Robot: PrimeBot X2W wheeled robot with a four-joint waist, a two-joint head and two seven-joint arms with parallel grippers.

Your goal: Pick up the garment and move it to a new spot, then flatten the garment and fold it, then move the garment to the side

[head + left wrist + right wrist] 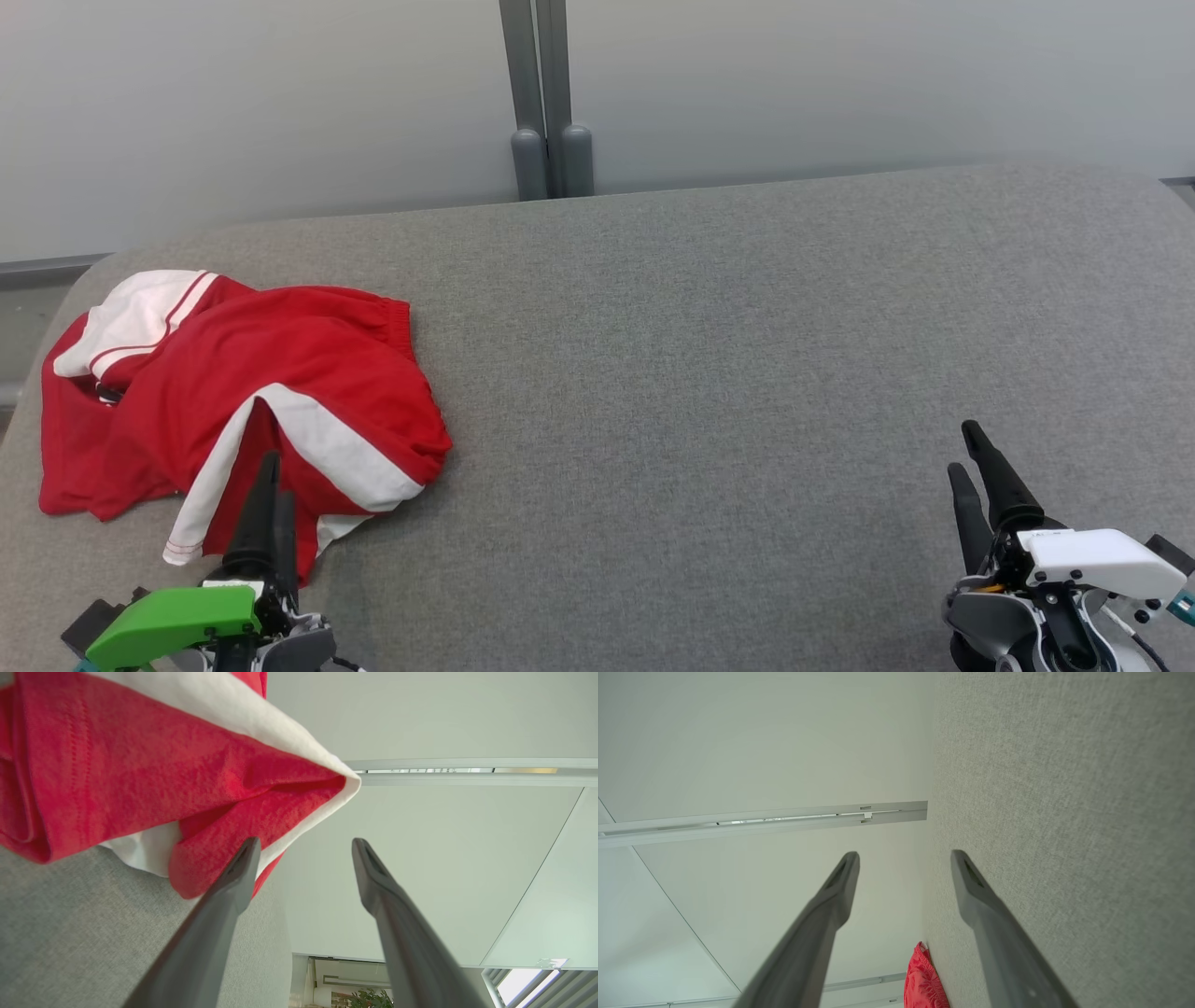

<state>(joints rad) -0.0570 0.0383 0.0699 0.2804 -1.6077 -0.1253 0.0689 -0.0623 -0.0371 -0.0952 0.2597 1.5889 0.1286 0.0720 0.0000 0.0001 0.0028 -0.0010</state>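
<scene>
With left gripper (pixel 278 476) wide and empty beside the crumpled garment (pixel 252 392) at the left end of the cushion (pixel 700 373), right gripper (pixel 963 446) wide, well apart: may pinch one loose layer, then drag it bunched.

garment (pixel 280 373): red shorts, white stripes | crumpled heap | far-left on grey cushion (pixel 747 373)

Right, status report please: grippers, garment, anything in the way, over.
Open left gripper by near edge of garment; open right gripper far off. Crumpled on grey surface, not yet lifted. Nothing in the way.
</scene>
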